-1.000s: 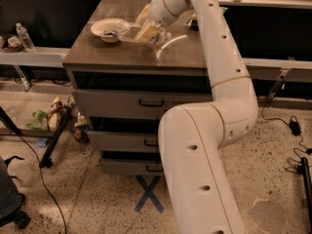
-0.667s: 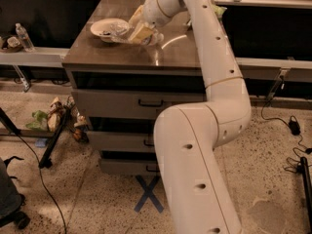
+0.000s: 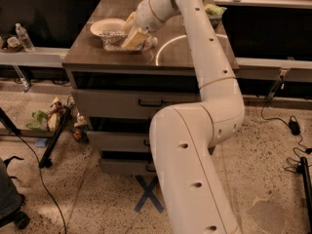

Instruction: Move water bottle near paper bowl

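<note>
Hand (image 3: 132, 35) opens at water bottle (image 3: 113, 43) just beside paper bowl (image 3: 100, 26).

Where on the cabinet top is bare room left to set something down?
Free: the front middle of the cabinet top, between the water bottle and the arm. Crowded: left, with the gripper at the bottle beside the paper bowl; green snack bag back right.

Water bottle (image 3: 115, 45): clear, on its side, touching near rim of off-white paper bowl (image 3: 104, 27). Gripper (image 3: 134, 37) at its right end.
</note>
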You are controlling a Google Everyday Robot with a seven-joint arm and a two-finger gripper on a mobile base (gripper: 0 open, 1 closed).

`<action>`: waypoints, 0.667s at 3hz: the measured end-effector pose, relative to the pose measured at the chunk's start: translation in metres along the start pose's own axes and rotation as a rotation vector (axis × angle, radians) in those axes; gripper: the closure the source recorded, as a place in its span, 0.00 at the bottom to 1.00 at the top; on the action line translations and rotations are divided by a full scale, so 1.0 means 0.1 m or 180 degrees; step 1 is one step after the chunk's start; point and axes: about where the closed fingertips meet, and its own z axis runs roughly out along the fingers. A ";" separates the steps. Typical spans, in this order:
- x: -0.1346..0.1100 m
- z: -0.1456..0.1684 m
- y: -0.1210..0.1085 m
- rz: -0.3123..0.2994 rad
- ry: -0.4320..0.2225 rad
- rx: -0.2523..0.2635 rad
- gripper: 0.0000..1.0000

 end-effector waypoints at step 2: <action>-0.02 0.08 0.11 0.0181 0.0200 -0.0181 0.10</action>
